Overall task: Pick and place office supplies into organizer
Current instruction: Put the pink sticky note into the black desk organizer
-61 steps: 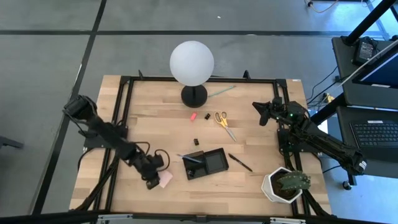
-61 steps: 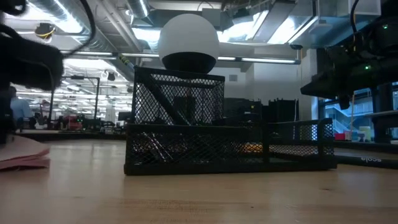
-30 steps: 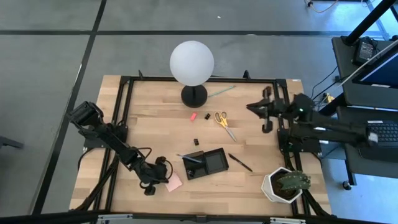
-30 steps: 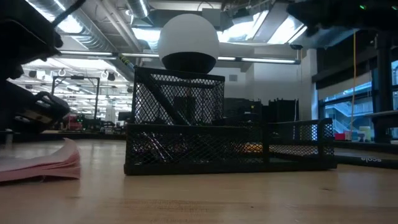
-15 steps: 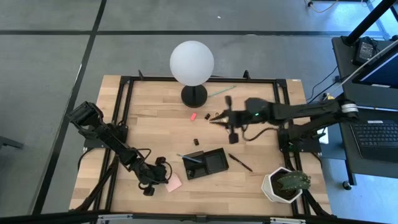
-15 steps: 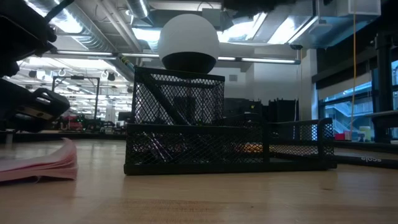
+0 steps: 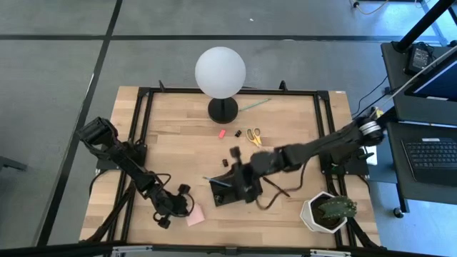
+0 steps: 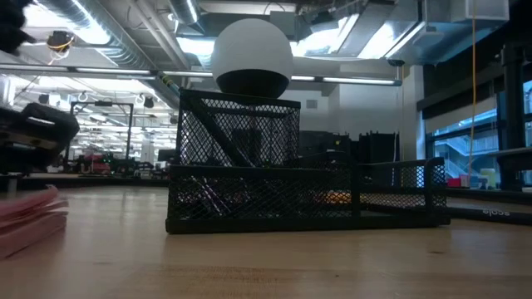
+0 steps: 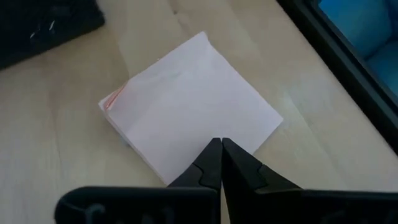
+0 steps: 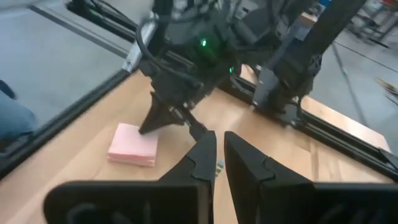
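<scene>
While the pale wooden desk (image 7: 171, 135) is carrying the scattered supplies, the left end effector (image 9: 220, 163) is hanging at its front left, fingers pressed together and gripping nothing, tips just over one edge of the pink square sticky-note pad (image 7: 195, 215). The pad is lying flat beside it, set roughly in line with the desk edges; being square, it has no long axis. Judged step: picking up the pad; the fingers would need to part and straddle an edge. Toward the centre, the low black rectangular mesh organizer (image 7: 248, 185) is sitting with its long axis running left to right, slightly skewed. The right end effector (image 10: 216, 155) is reaching over the organizer, fingers nearly closed and empty.
</scene>
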`<state>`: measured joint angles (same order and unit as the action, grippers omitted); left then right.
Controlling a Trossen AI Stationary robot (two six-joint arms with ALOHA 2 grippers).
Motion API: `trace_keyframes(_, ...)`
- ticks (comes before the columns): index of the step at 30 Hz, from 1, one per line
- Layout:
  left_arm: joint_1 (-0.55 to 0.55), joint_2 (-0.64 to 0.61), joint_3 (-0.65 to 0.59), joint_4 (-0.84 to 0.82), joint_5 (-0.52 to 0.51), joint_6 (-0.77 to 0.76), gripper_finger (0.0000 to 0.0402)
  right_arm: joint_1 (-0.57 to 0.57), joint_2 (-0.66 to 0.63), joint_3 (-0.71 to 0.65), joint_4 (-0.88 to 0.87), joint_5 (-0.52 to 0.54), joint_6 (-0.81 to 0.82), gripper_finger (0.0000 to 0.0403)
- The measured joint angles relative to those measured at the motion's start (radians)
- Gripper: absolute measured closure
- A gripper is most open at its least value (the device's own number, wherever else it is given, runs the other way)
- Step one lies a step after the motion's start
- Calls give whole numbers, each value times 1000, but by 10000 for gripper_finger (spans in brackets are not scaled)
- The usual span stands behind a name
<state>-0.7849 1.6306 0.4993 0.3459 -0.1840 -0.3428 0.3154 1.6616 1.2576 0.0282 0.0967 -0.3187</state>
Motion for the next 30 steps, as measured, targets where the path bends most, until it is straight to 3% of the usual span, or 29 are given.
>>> trace_keyframes(4, -1, 1, -1, 18, 2, 83, 400, 64, 90, 64, 1, 103, 30, 366)
trace_keyframes(18, -24, 1, -1, 32, -26, 214, 399, 156, 396, 315, 4, 104, 192, 366)
trace_keyframes(30, -72, 1, -1, 47, -22, 237, 400, 161, 570, 408, 5, 104, 319, 366)
